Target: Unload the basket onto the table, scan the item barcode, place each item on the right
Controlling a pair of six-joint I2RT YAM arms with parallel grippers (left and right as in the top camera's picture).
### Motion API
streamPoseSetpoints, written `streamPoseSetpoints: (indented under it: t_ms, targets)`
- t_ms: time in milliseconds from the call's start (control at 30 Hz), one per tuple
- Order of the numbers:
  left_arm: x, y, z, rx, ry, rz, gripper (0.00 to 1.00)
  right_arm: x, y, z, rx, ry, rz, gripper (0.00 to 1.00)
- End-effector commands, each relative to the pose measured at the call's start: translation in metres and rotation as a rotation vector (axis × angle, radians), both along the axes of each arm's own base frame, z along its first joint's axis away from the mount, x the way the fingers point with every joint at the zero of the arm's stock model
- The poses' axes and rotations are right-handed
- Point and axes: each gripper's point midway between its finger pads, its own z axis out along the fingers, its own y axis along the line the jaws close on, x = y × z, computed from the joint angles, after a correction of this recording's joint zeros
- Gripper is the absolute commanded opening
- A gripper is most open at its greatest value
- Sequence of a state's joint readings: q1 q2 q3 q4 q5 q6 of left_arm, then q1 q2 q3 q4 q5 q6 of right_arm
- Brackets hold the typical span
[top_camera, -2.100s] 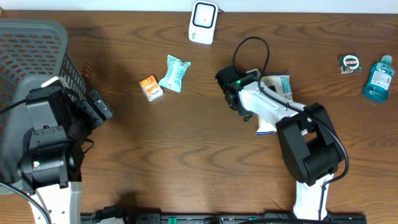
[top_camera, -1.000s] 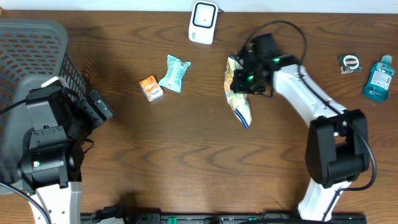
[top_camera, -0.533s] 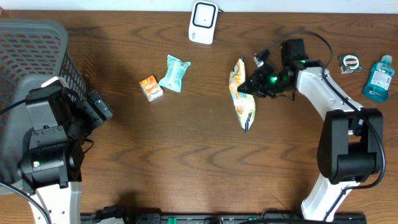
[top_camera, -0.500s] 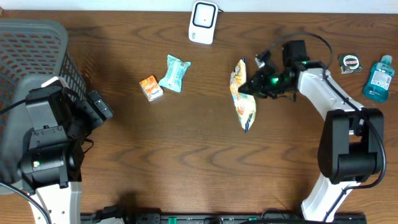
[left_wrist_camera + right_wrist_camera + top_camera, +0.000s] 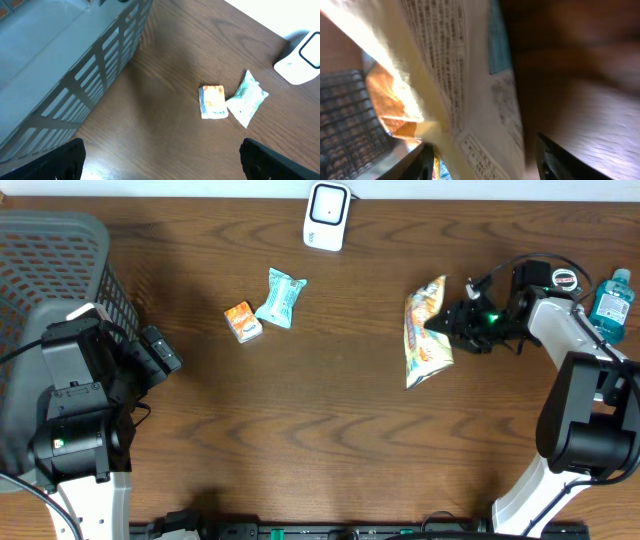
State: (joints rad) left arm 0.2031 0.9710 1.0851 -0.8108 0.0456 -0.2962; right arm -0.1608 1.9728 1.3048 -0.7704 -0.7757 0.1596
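The item is a yellow and white snack bag (image 5: pixel 425 330), right of centre on the table in the overhead view. My right gripper (image 5: pixel 452 326) is at the bag's right edge. The right wrist view shows its jaws apart, with the bag's printed back (image 5: pixel 470 100) filling the gap between them. The bag lies against one finger (image 5: pixel 417 162), and the other finger (image 5: pixel 570 160) stands clear of it. A white scanner (image 5: pixel 328 215) stands at the back edge. My left gripper (image 5: pixel 162 167) hangs open and empty over bare wood beside the basket.
A grey basket (image 5: pixel 60 250) fills the far left. An orange packet (image 5: pixel 243 321) and a teal packet (image 5: pixel 279 298) lie left of centre. A tape measure (image 5: pixel 563 280) and a blue bottle (image 5: pixel 608 305) sit at the far right, close to my right arm.
My right arm has carried the snack bag to the right, away from the scanner, and its jaws have opened from a shut grip. The left arm has not moved.
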Motion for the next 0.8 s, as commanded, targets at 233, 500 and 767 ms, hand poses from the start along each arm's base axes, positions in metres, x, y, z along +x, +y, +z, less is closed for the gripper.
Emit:
streamPoseSetpoints:
  t_ms: [233, 500, 767]
  targets:
    - [0.0, 0.004, 0.002, 0.003, -0.003, 0.021, 0.98, -0.003, -0.042, -0.001, -0.222, 0.022, -0.047, 0.62]
    - [0.0, 0.004, 0.002, 0.003, -0.003, 0.021, 0.98, -0.001, -0.053, 0.02, -0.298, 0.036, -0.048, 0.66]
    - [0.0, 0.004, 0.002, 0.003, -0.003, 0.021, 0.98, -0.001, -0.044, 0.02, -0.332, 0.025, 0.001, 0.59]
